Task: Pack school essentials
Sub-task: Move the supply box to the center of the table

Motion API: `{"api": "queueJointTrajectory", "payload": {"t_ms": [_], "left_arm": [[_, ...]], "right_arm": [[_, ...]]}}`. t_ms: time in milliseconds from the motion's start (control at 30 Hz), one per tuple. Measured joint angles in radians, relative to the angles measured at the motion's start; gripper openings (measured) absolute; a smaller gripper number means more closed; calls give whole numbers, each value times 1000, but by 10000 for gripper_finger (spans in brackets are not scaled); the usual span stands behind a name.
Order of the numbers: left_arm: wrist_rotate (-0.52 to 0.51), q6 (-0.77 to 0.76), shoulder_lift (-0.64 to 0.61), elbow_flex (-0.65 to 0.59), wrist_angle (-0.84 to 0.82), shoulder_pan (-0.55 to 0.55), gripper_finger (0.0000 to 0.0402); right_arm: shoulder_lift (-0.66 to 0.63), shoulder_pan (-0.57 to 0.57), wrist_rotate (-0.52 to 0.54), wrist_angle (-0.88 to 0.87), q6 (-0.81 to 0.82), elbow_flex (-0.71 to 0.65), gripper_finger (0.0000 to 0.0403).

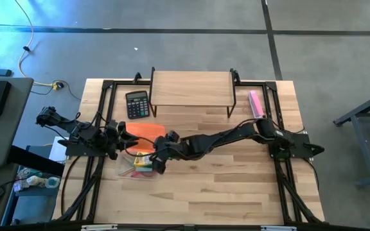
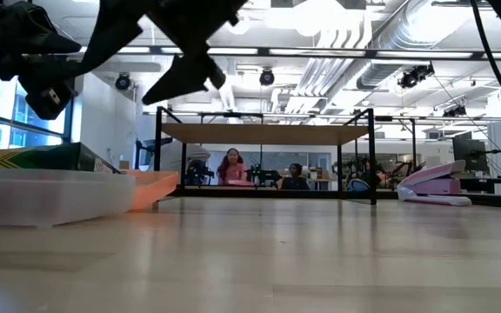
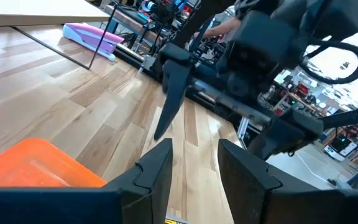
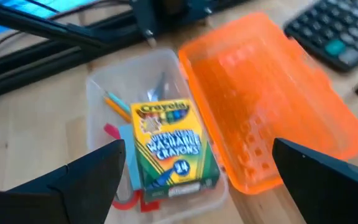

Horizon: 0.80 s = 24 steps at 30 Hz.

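Covering the scene, a light wooden plank table [image 1: 236, 192] with black frame rails, on a grey concrete floor; beyond it, an open workshop with white ceiling pipes, bright lamps, benches, and two persons seated far behind. Standing at the far edge, a low wooden shelf on thin black legs [image 1: 191, 90]; beside it a black calculator [image 1: 137, 104] and a pale pink stapler [image 1: 257, 104].

Lying near the left arm, a clear plastic box [image 4: 104, 93], shallow with rounded corners, and its glossy orange lid [image 4: 272, 106] opened flat beside it. Resting inside the box, a yellow-green crayon box [image 4: 169, 149] of printed cardboard, reading "Crayola", "Ultra-Clean Washable Crayons", "24". Under and beside it, an orange pencil [image 4: 117, 104], a light blue notepad [image 4: 128, 155], red scissor handles [image 4: 126, 202].

Hanging above the box, the right gripper [image 4: 194, 180], fingers spread wide, empty. Waiting just beside the lid, the left gripper [image 3: 194, 168], fingers parted, holding nothing.
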Motion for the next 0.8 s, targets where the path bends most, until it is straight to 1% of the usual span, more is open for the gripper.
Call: {"api": "queueJointTrajectory", "payload": {"t_ms": [200, 367, 567, 800], "left_arm": [[0, 0, 0, 0, 0, 0, 117], [0, 0, 0, 0, 0, 0, 117], [0, 0, 0, 0, 0, 0, 117], [-9, 0, 0, 0, 0, 0, 117]], "right_arm": [[-1, 2, 3, -133, 162, 26, 397], [0, 8, -31, -239, 366, 27, 397], [3, 7, -35, -256, 601, 27, 397], [45, 14, -48, -262, 739, 27, 397]]}}
